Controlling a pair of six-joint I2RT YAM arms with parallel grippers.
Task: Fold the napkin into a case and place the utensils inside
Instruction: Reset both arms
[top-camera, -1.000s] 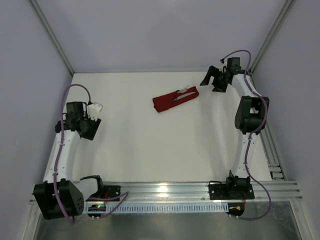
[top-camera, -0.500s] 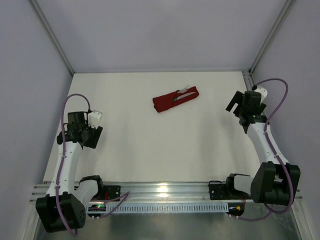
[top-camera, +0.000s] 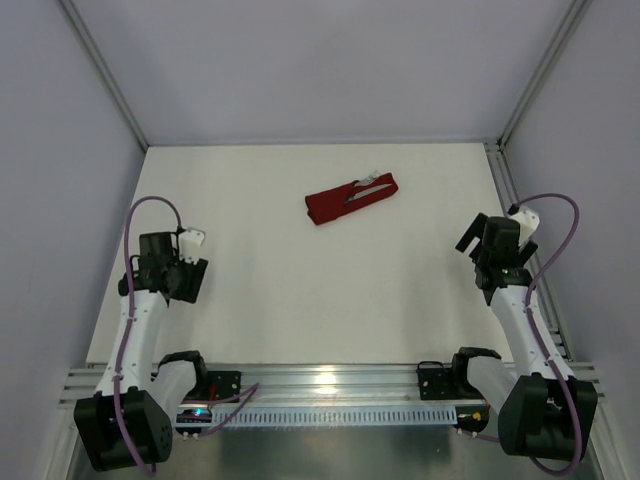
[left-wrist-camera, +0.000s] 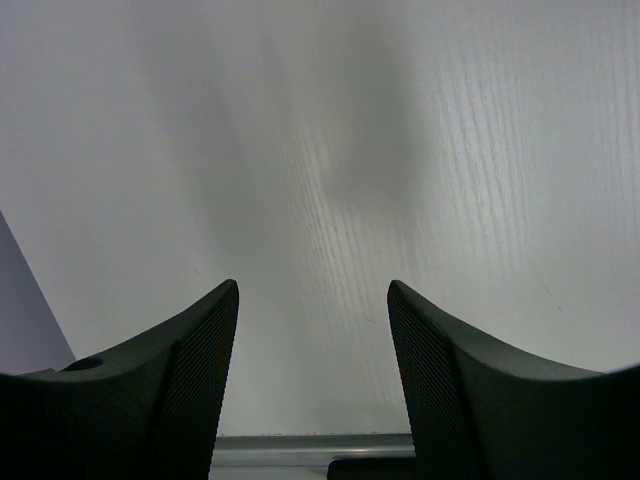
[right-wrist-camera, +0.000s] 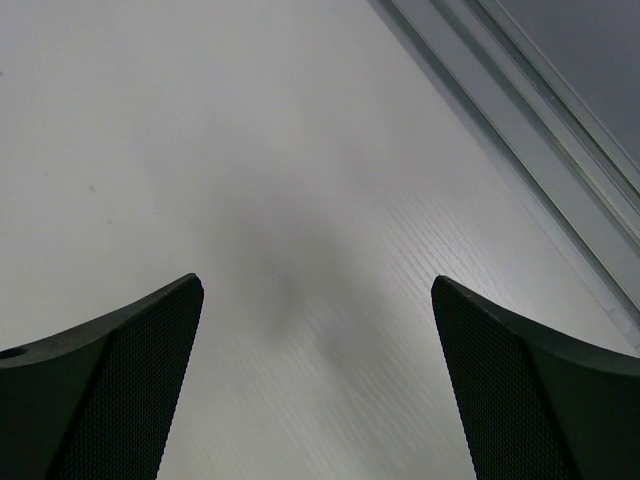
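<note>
When checked from the top view: found case (top-camera: 350, 199) lying flat on table (top-camera: 300, 300), beyond centre, slanted with its right end farther back. Noted utensils (top-camera: 373, 183) tucked inside, with only a pale sliver showing at the right-hand opening; cannot tell fork from knife. Found left end effector (top-camera: 178, 272) low over the left side of the table, well apart from the case. Found right end effector (top-camera: 482, 258) near the right edge, likewise well apart from the case. Judged both empty.

Left wrist view: recorded fingers (left-wrist-camera: 170, 390) standing apart, with only bare table surface between them. Noted a metal strip (left-wrist-camera: 300, 442) along the bottom edge.

Right wrist view: recorded fingers (right-wrist-camera: 100, 400) spread wide, gripping nothing, over bare table. Noted a rail (right-wrist-camera: 520, 120) running diagonally across the upper right corner.
</note>
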